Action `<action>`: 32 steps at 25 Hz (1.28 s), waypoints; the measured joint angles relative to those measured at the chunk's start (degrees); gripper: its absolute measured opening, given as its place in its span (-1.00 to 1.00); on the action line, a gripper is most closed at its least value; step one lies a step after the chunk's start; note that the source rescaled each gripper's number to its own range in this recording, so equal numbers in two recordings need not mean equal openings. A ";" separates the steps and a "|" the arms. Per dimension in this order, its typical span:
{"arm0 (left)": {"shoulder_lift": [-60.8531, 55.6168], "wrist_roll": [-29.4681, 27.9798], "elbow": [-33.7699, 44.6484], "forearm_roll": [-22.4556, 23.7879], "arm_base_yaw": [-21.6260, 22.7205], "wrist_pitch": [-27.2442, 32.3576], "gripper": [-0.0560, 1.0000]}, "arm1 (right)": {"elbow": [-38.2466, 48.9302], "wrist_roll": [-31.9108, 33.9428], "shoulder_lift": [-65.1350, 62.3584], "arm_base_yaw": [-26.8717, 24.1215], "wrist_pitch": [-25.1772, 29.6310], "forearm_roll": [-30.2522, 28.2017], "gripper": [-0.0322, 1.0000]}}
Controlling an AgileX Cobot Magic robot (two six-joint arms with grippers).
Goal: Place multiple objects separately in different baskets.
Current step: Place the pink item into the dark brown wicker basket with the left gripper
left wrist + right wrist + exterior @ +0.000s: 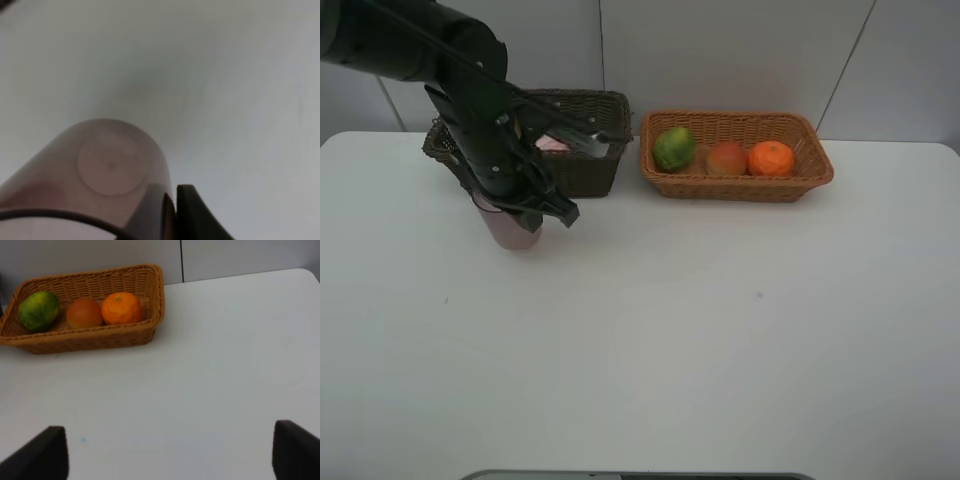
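Note:
The translucent mauve cup (510, 228) is held tilted above the white table, just in front of the dark brown basket (590, 165). My left gripper (538, 205) is shut on its rim. The left wrist view shows the cup (107, 167) from above, with my left gripper (170, 212) pinching its wall, one finger inside and one outside. A pink tube (552, 143) lies in the dark basket. The light tan basket (810, 180) holds a green fruit (674, 148), a peach-like fruit (726, 158) and an orange (771, 158). My right gripper (170, 455) is open above bare table.
The tan basket (150, 332) and its fruit lie well ahead of the right gripper's fingers (40, 455). The left arm (430, 50) reaches in over the dark basket's left end. A wall stands right behind both baskets.

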 joint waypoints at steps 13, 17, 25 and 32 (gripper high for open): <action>-0.24 -6.07 -22.13 1.57 0.21 9.00 -0.89 | 0.00 0.00 0.00 0.00 0.00 0.00 0.55; 2.68 -6.11 -26.02 2.61 1.62 3.09 -0.89 | 0.00 0.00 0.00 0.00 0.00 0.00 0.55; 11.60 -6.23 -26.66 4.56 3.60 -11.69 -0.89 | 0.00 0.00 0.00 0.00 0.00 0.00 0.55; 17.66 -6.23 -26.66 4.26 3.60 -17.75 -0.89 | 0.00 0.00 0.00 0.00 0.00 0.00 0.55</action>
